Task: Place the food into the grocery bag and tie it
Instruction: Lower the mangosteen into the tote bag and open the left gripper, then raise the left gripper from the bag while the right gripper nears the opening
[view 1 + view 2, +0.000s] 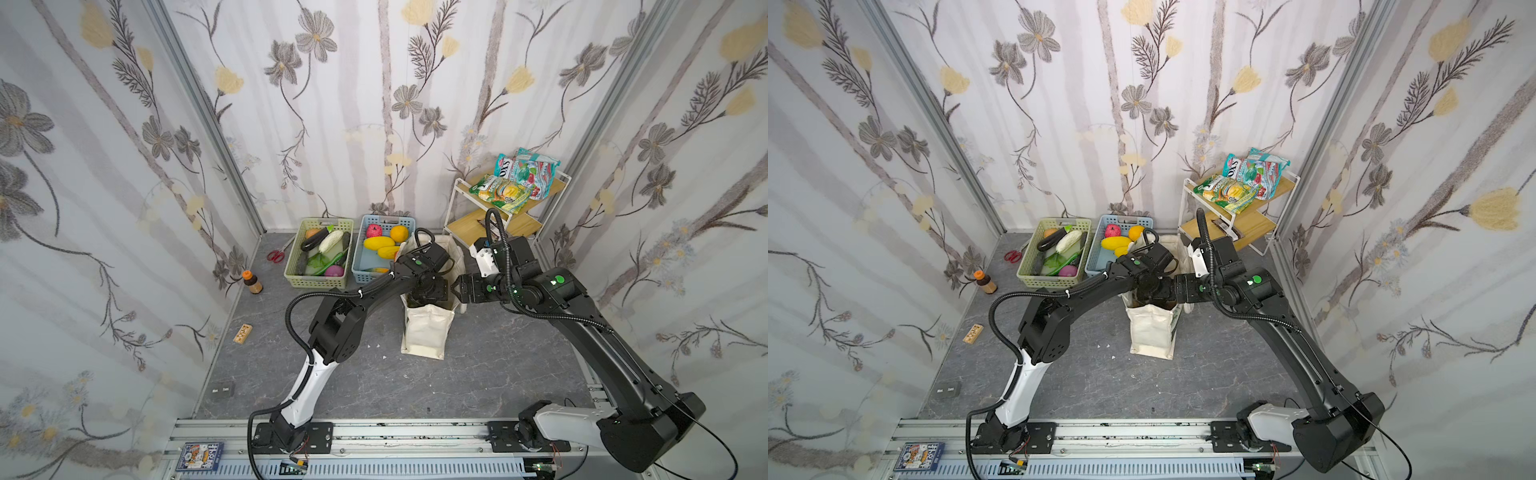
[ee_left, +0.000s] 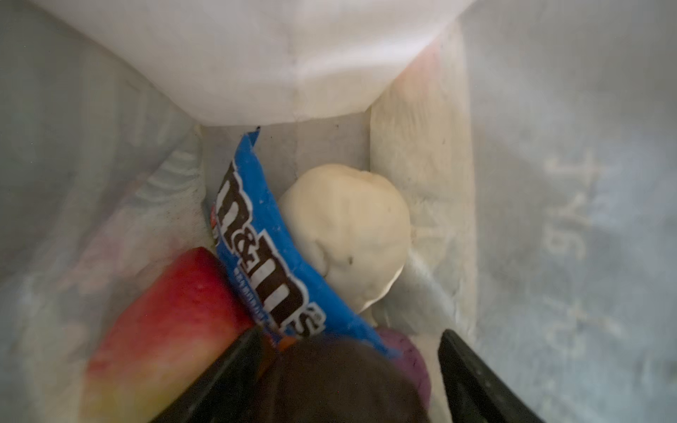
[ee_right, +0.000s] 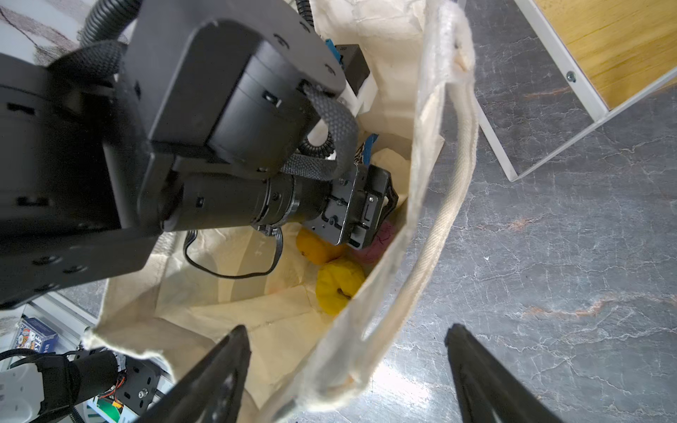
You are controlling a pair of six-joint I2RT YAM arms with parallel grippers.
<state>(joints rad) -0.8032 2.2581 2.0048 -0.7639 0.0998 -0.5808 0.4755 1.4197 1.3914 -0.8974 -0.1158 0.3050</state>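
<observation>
The cream grocery bag (image 1: 426,328) (image 1: 1152,332) stands open mid-floor. My left gripper (image 2: 350,335) is deep inside it, jaws open. A dark round item (image 2: 340,381) sits between the fingers, clear of the right one. Food lies on the bag's bottom: a blue candy packet (image 2: 256,238), a cream fruit (image 2: 348,234), a red-yellow fruit (image 2: 161,322) and a purple piece (image 2: 414,359). The right wrist view adds a yellow fruit (image 3: 339,289) and an orange one (image 3: 317,247). My right gripper (image 3: 346,340) (image 1: 459,289) is open, straddling the bag's rim and handle (image 3: 454,205).
A green basket (image 1: 316,282) of vegetables and a blue basket (image 1: 368,276) of fruit stand to the left of the bag, toward the back. A white rack (image 1: 469,224) at the back right carries snack bags (image 1: 515,183). Scissors (image 1: 275,255), a small bottle (image 1: 252,282) and a wooden block (image 1: 242,333) lie at the left.
</observation>
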